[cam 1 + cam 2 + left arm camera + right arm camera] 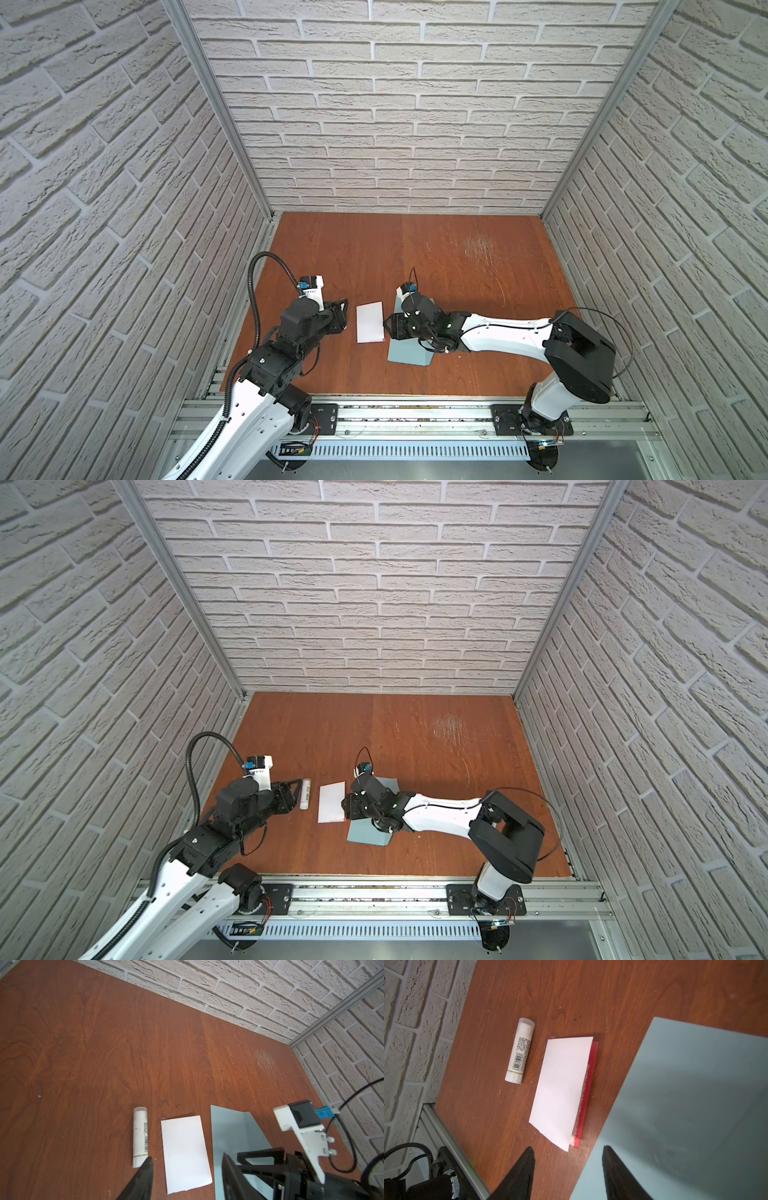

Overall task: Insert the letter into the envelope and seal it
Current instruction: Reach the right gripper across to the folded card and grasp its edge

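Note:
The letter (370,322) (331,802) lies flat on the wooden table, white face up, with a red strip along one long edge (586,1093). Just right of it lies the light blue-grey envelope (409,355) (368,833), partly hidden under my right arm. My left gripper (343,316) (187,1157) is open and empty, low at the letter's left side. My right gripper (388,326) (568,1148) is open and empty too. It sits between the letter and the envelope, with one finger (612,1167) over the envelope's edge and the other over bare wood.
A white glue stick (306,793) (140,1136) (520,1051) lies left of the letter, beside my left gripper's fingertip. Brick-patterned walls enclose the table on three sides. A metal rail (415,415) runs along the front edge.

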{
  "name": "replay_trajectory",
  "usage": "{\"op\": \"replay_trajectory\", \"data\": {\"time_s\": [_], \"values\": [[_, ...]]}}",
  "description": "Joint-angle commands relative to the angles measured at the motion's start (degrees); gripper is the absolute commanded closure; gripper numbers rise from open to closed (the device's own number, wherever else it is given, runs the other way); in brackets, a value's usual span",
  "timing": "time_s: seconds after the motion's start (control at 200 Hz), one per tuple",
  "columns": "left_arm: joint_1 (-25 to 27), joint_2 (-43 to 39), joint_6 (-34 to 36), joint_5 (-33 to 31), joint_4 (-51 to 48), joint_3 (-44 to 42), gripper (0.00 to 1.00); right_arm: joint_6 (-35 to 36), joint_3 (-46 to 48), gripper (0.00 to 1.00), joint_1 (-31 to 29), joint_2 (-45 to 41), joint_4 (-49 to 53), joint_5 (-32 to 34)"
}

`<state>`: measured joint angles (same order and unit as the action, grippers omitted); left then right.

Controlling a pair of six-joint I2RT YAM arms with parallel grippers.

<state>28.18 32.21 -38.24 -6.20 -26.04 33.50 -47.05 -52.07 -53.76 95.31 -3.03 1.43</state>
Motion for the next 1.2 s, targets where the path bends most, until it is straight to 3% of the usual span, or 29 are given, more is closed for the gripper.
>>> {"op": "replay_trajectory", "data": {"time_s": [0.0, 0.475, 0.645, 0.915, 1.195], "values": [[-0.8, -1.1, -0.2, -0.5, -1.6, -1.5, 0.45, -2.8, -2.5, 0.46, 0.2, 3.9, -7.1, -4.9], [-1.9, -2.8, 1.4, 1.3, -1.6, -2.6, 0.44, -6.2, -4.1, 0.47, 1.6, 10.9, -10.3, -6.8], [-2.1, -2.7, 1.4, 1.8, -1.0, -3.0, 0.44, -7.2, -5.0, 0.59, 1.8, 13.3, -12.7, -9.9], [-2.4, -2.8, 1.5, 2.2, -0.9, -3.1, 0.44, -7.9, -5.4, 0.63, 2.3, 14.0, -13.0, -10.3], [-2.6, -2.6, 1.4, 2.8, -0.7, -3.1, 0.44, -8.4, -5.7, 0.86, 2.4, 14.2, -13.7, -11.1]]}}
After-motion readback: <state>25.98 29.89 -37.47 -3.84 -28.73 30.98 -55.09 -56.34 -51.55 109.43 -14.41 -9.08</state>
